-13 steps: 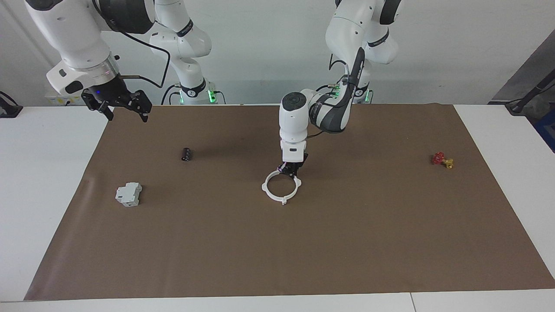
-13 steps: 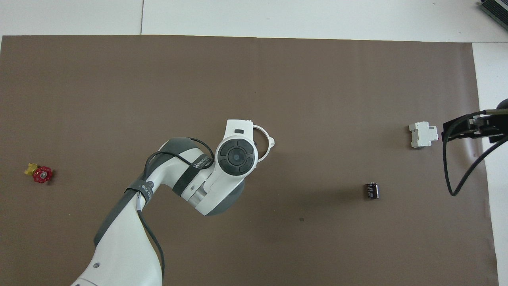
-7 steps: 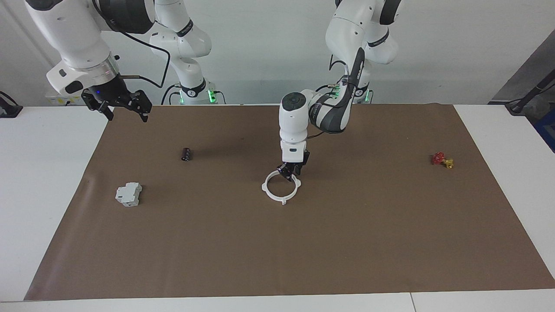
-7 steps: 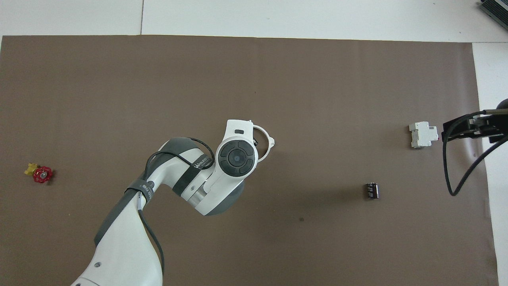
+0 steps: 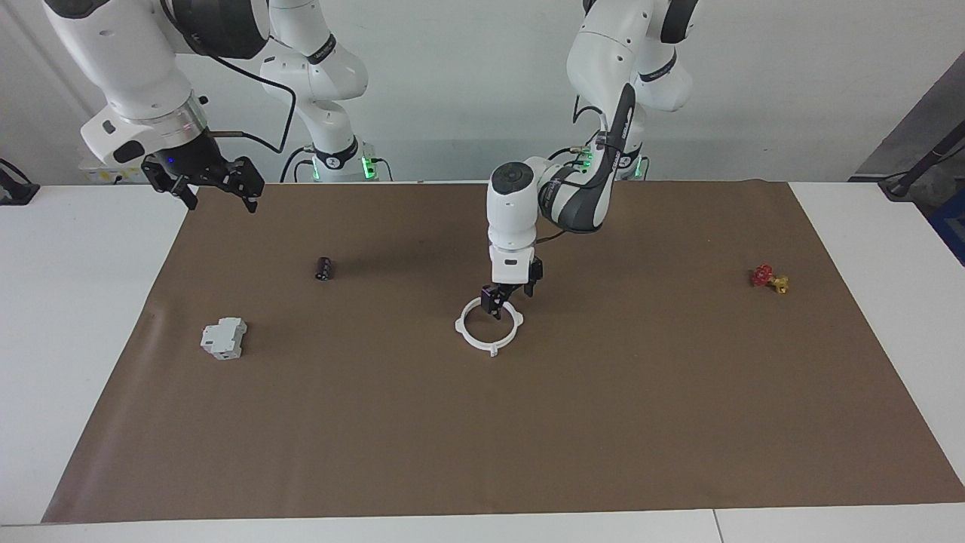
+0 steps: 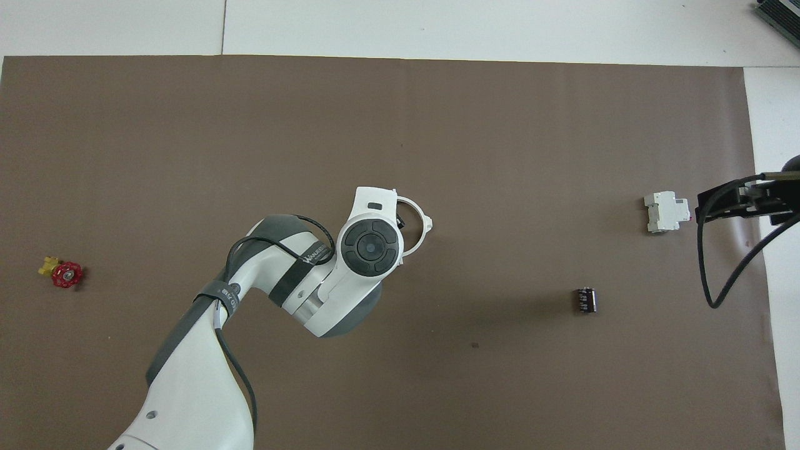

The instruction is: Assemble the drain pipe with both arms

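The drain pipe [image 5: 475,344] lies on the brown mat as one closed white ring with four nubs, at the middle of the table. My left gripper [image 5: 511,302] hangs just above the ring's edge nearest the robots, fingers open, holding nothing. In the overhead view the left arm's wrist covers most of the ring, and only an arc [image 6: 427,221] shows. My right gripper [image 5: 219,197] is open and empty, raised over the middle of the mat's edge at the right arm's end, where that arm waits. It also shows in the overhead view [image 6: 703,203].
A grey-white boxy block [image 5: 223,338] [image 6: 666,211] lies toward the right arm's end. A small black cylinder [image 5: 323,268] [image 6: 585,299] lies nearer the robots than the block. A red-and-yellow valve [image 5: 769,278] [image 6: 61,272] lies toward the left arm's end.
My left gripper has opened and risen a little off the ring's rim. The ring has stayed in place. The right arm has not moved.
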Motion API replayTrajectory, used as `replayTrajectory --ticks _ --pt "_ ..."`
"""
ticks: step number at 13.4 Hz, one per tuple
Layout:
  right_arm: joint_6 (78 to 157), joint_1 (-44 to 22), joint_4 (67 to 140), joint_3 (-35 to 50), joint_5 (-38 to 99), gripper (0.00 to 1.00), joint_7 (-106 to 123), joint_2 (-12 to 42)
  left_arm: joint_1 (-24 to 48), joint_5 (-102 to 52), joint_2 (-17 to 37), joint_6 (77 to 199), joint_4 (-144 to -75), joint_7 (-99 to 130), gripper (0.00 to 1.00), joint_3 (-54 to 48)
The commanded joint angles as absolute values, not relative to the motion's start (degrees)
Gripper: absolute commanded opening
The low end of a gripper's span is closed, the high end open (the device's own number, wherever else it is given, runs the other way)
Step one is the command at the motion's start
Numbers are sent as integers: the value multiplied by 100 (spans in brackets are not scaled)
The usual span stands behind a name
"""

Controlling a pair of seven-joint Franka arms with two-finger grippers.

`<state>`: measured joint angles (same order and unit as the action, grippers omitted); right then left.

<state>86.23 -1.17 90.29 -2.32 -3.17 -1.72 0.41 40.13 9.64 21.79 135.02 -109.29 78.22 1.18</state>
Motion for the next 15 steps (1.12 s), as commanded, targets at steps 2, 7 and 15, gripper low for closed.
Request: replayTrajectory --ticks 2,7,15 --pt "8613 -62 9132 -211 -185 100 -246 -79 3615 1134 1909 12422 -10460 6922 100 150" --pt "8613 -62 9132 -211 -185 100 -246 -79 2375 1028 547 11033 -10441 4136 100 141" --pt "8613 -62 9132 -211 -185 100 -246 -79 659 519 -676 9800 -10433 686 100 167"
